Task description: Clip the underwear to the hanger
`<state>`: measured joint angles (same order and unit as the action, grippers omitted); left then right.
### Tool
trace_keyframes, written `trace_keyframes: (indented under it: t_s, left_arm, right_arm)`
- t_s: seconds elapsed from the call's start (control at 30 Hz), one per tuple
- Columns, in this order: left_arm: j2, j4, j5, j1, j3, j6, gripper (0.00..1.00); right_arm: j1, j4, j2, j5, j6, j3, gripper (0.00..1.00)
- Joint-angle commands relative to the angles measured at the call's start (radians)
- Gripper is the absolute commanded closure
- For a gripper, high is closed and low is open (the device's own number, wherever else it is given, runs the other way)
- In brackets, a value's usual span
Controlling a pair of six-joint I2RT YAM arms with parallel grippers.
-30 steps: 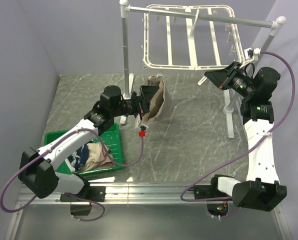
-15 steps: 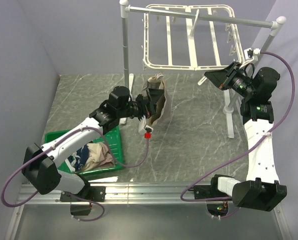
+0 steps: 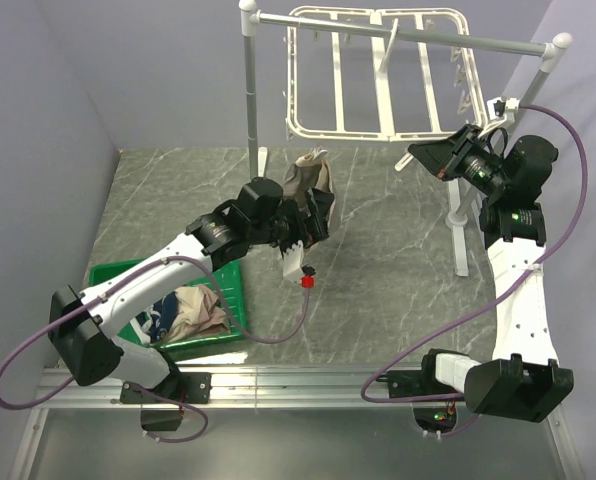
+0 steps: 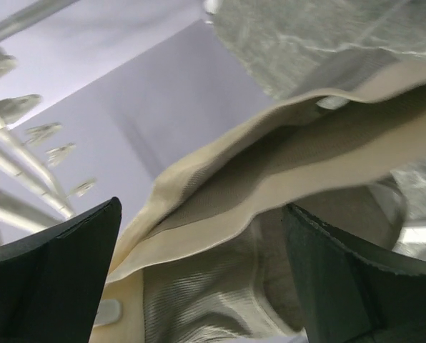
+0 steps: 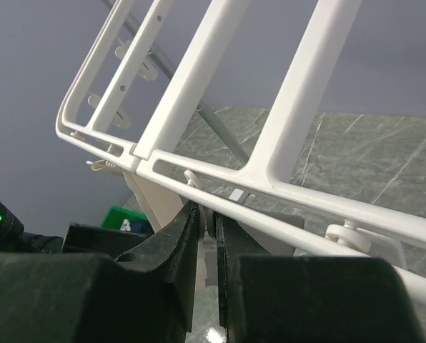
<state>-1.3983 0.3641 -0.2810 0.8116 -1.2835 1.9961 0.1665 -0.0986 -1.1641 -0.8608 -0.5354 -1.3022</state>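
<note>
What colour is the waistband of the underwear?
Light beige, paler than the taupe underwear body; the waistband shows best in the left wrist view.

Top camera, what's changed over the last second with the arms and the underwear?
The left arm swung right, away from the basket, pushing the open left gripper further along the hanging underwear, so less fabric shows; its jaws are wide, gripping nothing. The right gripper stayed shut on a white clip below the hanger, and the underwear's top stayed put.
</note>
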Motion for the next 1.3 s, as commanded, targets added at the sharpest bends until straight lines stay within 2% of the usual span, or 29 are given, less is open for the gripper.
trace_keyframes:
  t_s: [0.0, 0.13, 0.37, 0.47, 0.7, 0.9, 1.03, 1.27]
  left_arm:
    - [-0.039, 0.136, 0.104, 0.024, -0.082, 0.583, 0.01]
    - [-0.068, 0.161, 0.144, 0.049, -0.089, 0.586, 0.01]
    - [-0.125, 0.069, 0.169, 0.089, -0.071, 0.587, 0.01]
    - [-0.142, 0.082, 0.178, 0.106, -0.082, 0.587, 0.01]
    - [-0.15, 0.105, 0.195, 0.12, -0.06, 0.584, 0.06]
    - [-0.169, 0.119, 0.149, 0.121, -0.065, 0.573, 0.01]
    - [-0.189, 0.075, 0.138, 0.121, -0.073, 0.572, 0.01]
    - [-0.145, 0.116, 0.169, 0.143, -0.065, 0.573, 0.01]
  right_arm:
    - [0.002, 0.008, 0.001, -0.043, -0.009, 0.015, 1.0]
    - [0.002, 0.007, -0.002, -0.047, -0.008, 0.02, 1.0]
    - [0.002, 0.013, 0.0, -0.061, -0.006, 0.029, 1.0]
    - [0.002, 0.01, 0.0, -0.063, -0.003, 0.029, 1.0]
    - [0.001, 0.01, -0.003, -0.064, -0.003, 0.03, 1.0]
    - [0.002, 0.016, -0.006, -0.069, -0.006, 0.044, 1.0]
    - [0.004, 0.013, -0.003, -0.07, 0.0, 0.046, 1.0]
    - [0.005, 0.01, -0.003, -0.073, 0.008, 0.06, 1.0]
